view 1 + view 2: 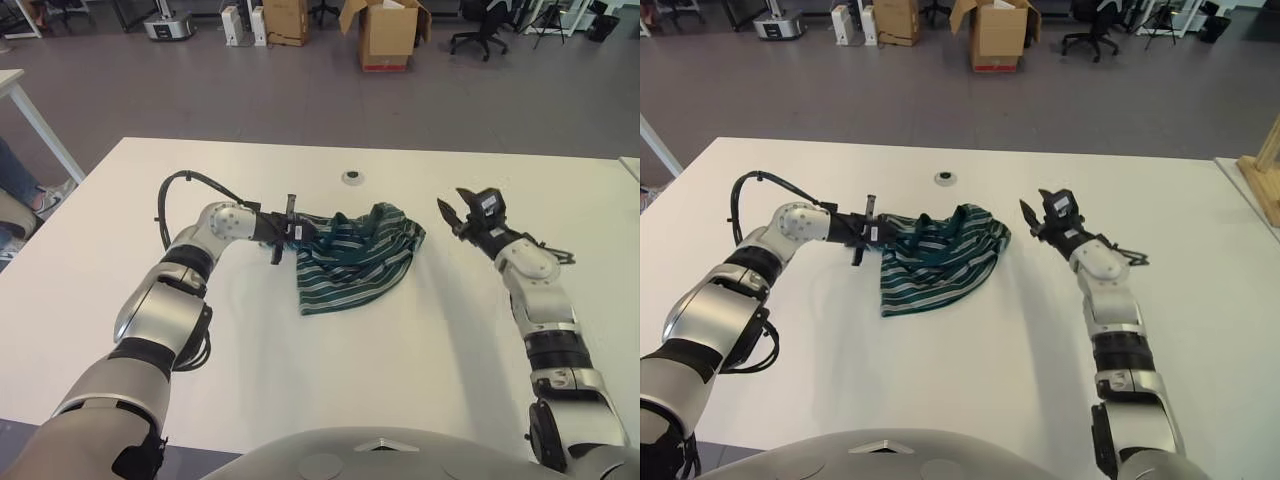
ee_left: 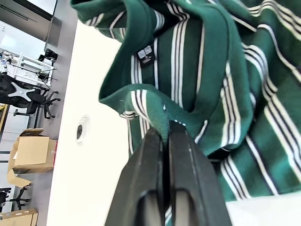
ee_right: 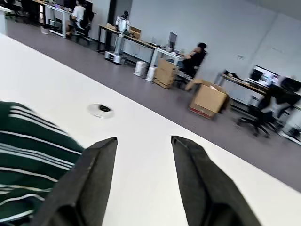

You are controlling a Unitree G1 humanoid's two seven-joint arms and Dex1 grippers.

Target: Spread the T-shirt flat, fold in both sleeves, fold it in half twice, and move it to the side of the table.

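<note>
Left gripper (image 1: 297,232) is clamping a hem of the crumpled green, white-striped fabric T-shirt (image 1: 355,265) lying mid-way across the white table (image 1: 400,370), while the right gripper (image 1: 455,206) is hovering nearby, fingers apart, leaving spreading, folding and moving all awaiting.

Open lab-office: desks, office chairs (image 1: 478,28), cardboard boxes (image 1: 385,32) (grey floor).

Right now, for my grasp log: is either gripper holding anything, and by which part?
The left gripper pinches the T-shirt by a bunched fabric edge; the right gripper is open and empty.
</note>
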